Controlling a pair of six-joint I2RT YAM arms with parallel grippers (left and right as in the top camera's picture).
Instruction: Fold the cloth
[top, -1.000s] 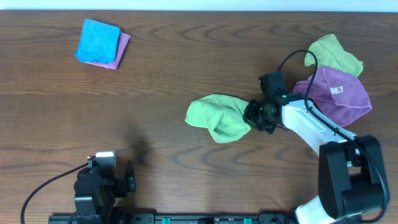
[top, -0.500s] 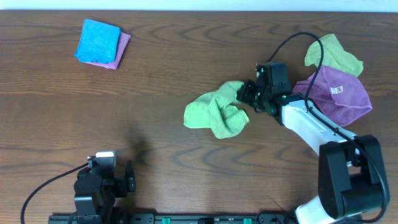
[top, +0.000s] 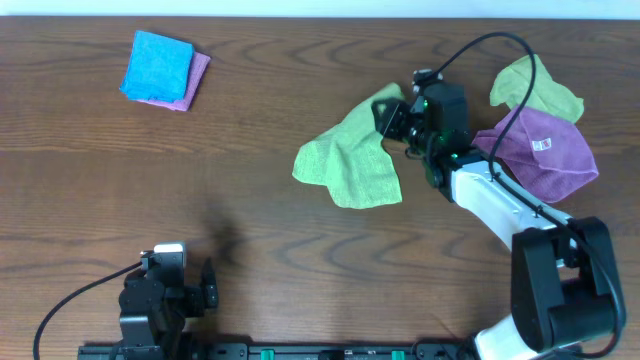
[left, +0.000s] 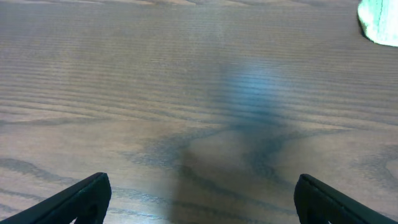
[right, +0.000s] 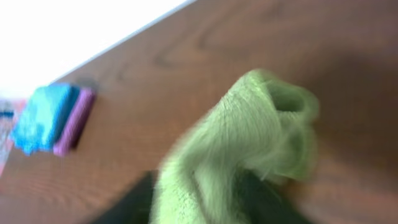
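Observation:
The lime-green cloth lies half spread right of the table's middle, with its far right corner lifted. My right gripper is at that corner. In the right wrist view the cloth hangs blurred between my two dark fingers and fills the gap, so the right gripper shows neither a clear grip nor a clear release. My left gripper rests at the near left edge. In its wrist view the left gripper is open over bare wood with nothing between its fingers.
A purple cloth with a white tag and a second green cloth lie at the right, beside my right arm. A folded blue cloth on a pink one sits far left, and the same stack shows in the right wrist view.
My right gripper has moved toward the far edge, drawing the cloth's corner along. The cloth has gone from a bunched lump to a wider, flatter sheet. The left arm has not moved.

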